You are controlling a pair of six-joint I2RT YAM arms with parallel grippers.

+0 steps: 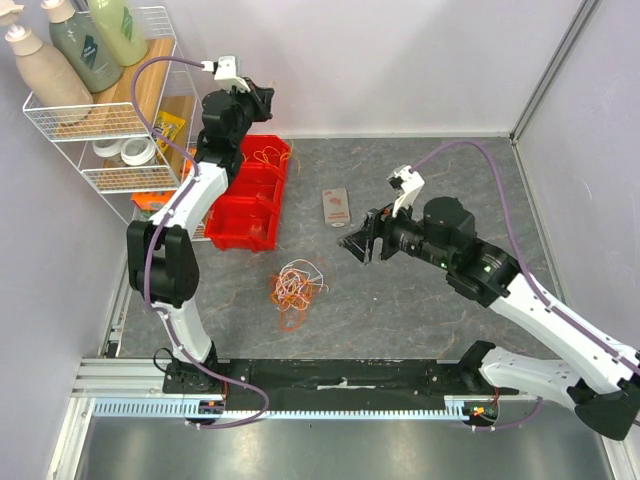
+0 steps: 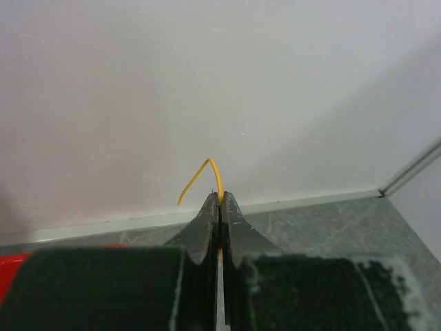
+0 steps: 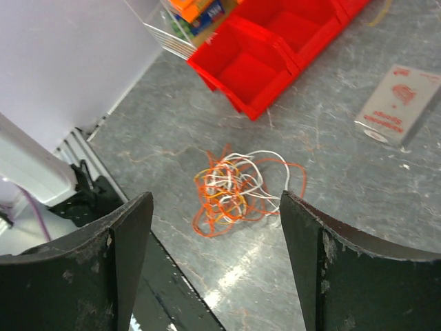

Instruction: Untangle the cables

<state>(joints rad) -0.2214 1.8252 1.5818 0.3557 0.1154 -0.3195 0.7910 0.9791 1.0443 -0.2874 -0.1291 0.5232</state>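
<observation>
1. On the grey tabletop (image 1: 400, 320), between the two arms, the tangled cables (image 1: 297, 285) lie in one orange-and-white heap.
2. Right gripper (image 1: 358, 243) hangs to the heap's right, fingers spread wide, holding nothing.
3. Left gripper (image 2: 220, 201), raised above the red bins (image 1: 250, 205) near the back wall, is pressed together, pinching a thin yellow-orange wire (image 2: 207, 160).

The cables (image 3: 234, 189) are orange and white, the worktop (image 1: 420, 320) grey with pale marbling, the bins (image 1: 240, 215) red, the card (image 1: 337, 207) white with red print, one wire (image 2: 209, 161) yellow.
</observation>
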